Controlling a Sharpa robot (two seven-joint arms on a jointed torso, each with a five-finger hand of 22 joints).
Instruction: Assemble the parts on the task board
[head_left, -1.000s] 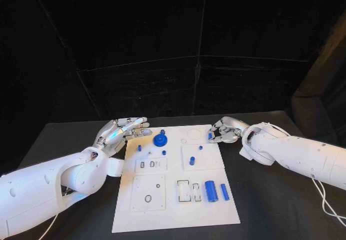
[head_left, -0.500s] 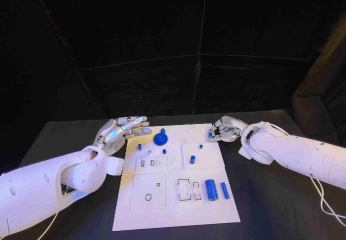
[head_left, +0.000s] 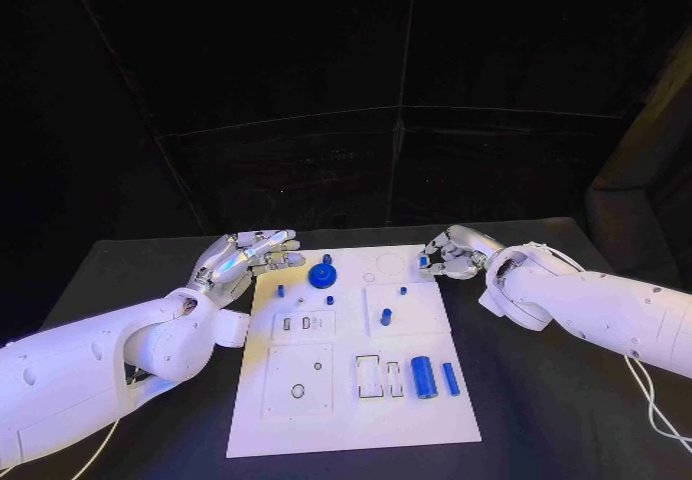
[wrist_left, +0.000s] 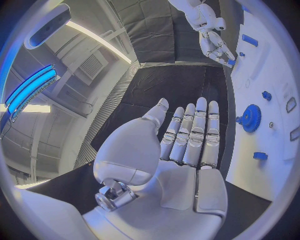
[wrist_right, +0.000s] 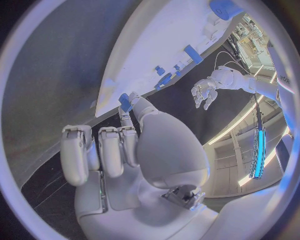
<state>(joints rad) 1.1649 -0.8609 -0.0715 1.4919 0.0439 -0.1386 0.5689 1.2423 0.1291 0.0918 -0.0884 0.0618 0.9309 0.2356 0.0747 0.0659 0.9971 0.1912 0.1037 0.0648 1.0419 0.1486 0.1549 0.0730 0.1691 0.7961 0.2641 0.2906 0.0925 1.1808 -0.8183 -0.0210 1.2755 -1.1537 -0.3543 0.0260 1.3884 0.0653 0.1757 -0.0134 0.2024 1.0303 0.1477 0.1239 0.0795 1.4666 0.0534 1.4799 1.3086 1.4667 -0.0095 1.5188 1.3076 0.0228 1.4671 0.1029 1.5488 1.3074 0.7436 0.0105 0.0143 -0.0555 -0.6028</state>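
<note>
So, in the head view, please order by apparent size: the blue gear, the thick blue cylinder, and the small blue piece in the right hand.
1. Thick blue cylinder.
2. Blue gear, close to the cylinder and farther from the camera, so unsure.
3. Small blue piece pinched in the right hand, clearly smallest.

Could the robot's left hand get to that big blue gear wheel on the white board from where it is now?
Probably yes. The left hand hovers open at the board's far left corner, and the blue gear wheel lies just beside its fingertips with nothing between them. The right hand, pinching a small blue piece, is off to the other side.
</note>
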